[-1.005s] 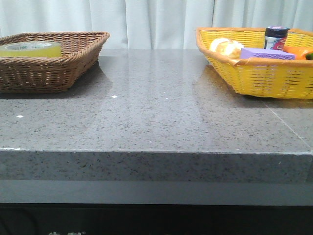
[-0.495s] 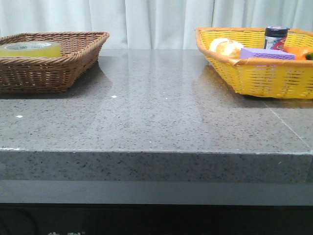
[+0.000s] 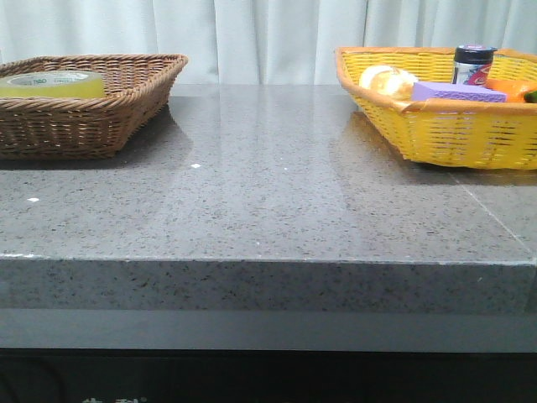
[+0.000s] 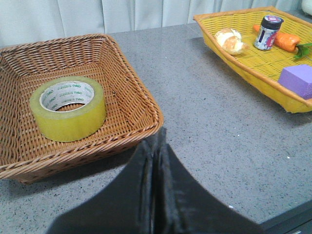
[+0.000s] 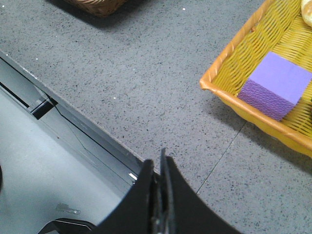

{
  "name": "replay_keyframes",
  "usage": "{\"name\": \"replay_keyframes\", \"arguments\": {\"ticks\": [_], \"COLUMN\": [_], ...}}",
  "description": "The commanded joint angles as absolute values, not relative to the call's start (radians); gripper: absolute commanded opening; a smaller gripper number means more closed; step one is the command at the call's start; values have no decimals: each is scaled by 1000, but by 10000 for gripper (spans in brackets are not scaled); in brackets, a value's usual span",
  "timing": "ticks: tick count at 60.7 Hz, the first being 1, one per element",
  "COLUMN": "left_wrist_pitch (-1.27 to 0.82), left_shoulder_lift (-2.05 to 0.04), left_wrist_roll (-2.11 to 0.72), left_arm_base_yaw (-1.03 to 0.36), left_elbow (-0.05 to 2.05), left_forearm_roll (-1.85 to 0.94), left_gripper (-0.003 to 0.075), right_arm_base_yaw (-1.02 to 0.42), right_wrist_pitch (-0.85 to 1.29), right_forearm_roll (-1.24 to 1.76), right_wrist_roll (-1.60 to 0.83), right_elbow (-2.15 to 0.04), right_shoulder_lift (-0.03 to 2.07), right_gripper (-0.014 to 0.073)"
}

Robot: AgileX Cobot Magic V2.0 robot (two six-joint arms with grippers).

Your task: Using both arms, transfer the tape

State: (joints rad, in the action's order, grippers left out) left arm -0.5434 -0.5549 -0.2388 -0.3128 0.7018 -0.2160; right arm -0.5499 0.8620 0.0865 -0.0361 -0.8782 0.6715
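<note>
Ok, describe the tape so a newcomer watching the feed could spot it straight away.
Find the brown wicker basket at the left end of the grey stone table. The tape lies flat inside it, the only thing in there. It is a wide translucent yellow roll with a white core printed in green, unlike the purple block in the yellow basket.

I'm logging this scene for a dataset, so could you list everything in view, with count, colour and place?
Wide roll of translucent yellow packing tape: one, yellow with white core, lying flat in the brown basket.
Square brown wicker basket: one, brown, left side of the counter.
Yellow woven basket: one, yellow, right side of the counter.
Purple sponge block: one, purple, in the yellow basket.
Dark jar with purple lid: one, in the yellow basket.
Orange carrot: one, beside the jar.
Pale bread-like lump: one, in the yellow basket.
Grey speckled stone counter: one.
Left claw: black, closed, empty.
Right claw: black, closed, empty.
</note>
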Motion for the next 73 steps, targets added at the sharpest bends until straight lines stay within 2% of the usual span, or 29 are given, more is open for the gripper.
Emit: {"name": "replay_keyframes", "arguments": {"ticks": [1,29,39,46,73], "left_wrist_pitch": [-470,-473,-468,-401,-168], "left_shoulder_lift": [-560,-560,-560,-542,-167], "left_wrist_roll": [-233,-233,-126,10,10], "left_arm_base_yaw": [-323,-323,-323,-321,-168], "left_elbow": [728,728,707,630,212], "left_forearm_roll": [-233,-229,-58,56,-56], "left_gripper": [-20,-20,-20,-20,-20], "right_arm_base_yaw": [-545,-545,-545,-545,-545], "right_wrist_pitch": [804,804,804,804,803], "right_forearm_roll": [91,91,91,91,91], "right_wrist_roll": [-45,-45,-45,-45,-45], "right_elbow": [-901,-901,-901,-901,-901], "right_shoulder_lift": [668,668,668,668,668], "right_gripper": [-67,-67,-67,-67,-67]}}
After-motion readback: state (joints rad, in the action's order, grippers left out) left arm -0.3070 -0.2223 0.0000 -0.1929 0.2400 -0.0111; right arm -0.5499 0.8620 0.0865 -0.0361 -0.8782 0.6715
